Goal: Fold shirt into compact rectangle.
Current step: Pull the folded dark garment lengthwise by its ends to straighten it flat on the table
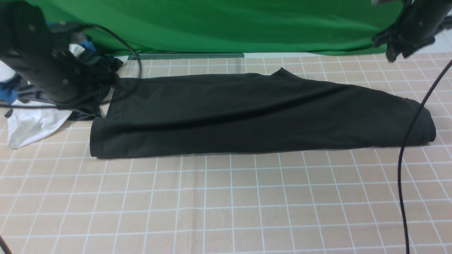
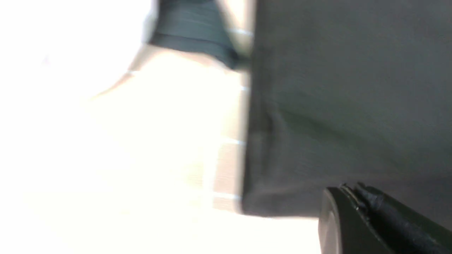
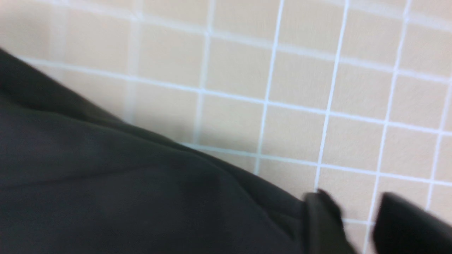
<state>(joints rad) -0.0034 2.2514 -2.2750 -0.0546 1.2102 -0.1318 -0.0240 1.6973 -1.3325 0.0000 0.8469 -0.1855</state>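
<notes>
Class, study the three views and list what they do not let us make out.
- Front view: the face of the black shirt turned inward is hidden by its own folds, so any print there is unseen.
- Front view: the dark garment is partly hidden behind the left arm.
- Front view: the right arm is cut off by the picture's edge.
- Left wrist view: the white cloth is lost in glare.
</notes>
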